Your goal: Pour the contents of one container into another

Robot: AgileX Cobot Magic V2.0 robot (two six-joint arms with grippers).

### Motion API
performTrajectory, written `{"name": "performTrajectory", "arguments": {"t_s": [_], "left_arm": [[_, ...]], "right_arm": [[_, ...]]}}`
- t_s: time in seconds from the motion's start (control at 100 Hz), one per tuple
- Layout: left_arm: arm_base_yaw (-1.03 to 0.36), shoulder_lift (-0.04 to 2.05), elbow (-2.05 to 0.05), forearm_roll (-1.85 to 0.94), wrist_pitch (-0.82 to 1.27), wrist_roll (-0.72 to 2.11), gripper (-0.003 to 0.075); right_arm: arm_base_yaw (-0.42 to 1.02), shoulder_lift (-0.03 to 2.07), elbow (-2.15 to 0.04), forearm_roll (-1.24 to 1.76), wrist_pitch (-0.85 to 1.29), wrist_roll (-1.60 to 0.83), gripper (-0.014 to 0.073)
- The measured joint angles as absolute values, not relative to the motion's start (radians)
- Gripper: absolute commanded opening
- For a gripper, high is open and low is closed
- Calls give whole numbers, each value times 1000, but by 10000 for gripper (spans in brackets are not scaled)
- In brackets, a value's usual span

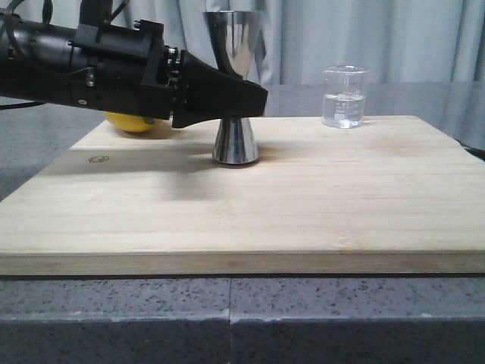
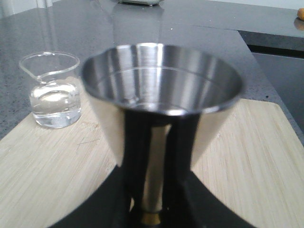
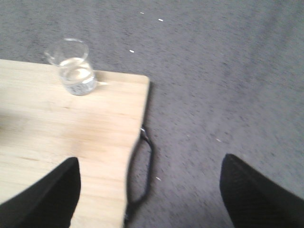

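Observation:
The steel hourglass jigger [image 1: 236, 142] stands upright on the wooden board [image 1: 250, 216], left of centre. My left gripper [image 1: 254, 102] comes in from the left at the height of its narrow waist. In the left wrist view the jigger [image 2: 161, 80] fills the middle, and my left gripper [image 2: 152, 211] is shut on its gold-banded waist, a dark finger pressed against each side. The clear glass beaker [image 1: 345, 97] holds some clear liquid and stands at the board's far right; it also shows as the beaker [image 2: 54, 92] and the beaker [image 3: 73, 69]. My right gripper [image 3: 149, 190] hangs open over the board's right edge, holding nothing.
A yellow round object [image 1: 136, 123] lies behind my left arm at the board's far left. A black cord loop [image 3: 142, 164] lies by the board's right edge on the grey speckled counter [image 3: 228, 95]. Curtains hang behind.

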State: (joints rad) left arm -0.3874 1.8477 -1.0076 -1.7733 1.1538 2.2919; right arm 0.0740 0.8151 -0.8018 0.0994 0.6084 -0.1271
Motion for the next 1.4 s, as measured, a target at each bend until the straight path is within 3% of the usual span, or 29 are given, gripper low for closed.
{"name": "performTrajectory", "arguments": {"t_s": [0.33, 0.78, 1.15, 1.4], "left_arm": [[-387, 1848, -1008, -1773, 1153, 2292, 63], [-387, 1848, -1008, -1773, 1153, 2292, 63], [-387, 1848, -1008, -1773, 1153, 2292, 63], [-387, 1848, -1008, -1773, 1153, 2292, 63]], "right_arm": [[271, 989, -814, 113, 334, -128, 564], [315, 1216, -782, 118, -21, -127, 564], [316, 1325, -580, 45, -441, 29, 564], [318, 1467, -566, -28, -660, 88, 564]]}}
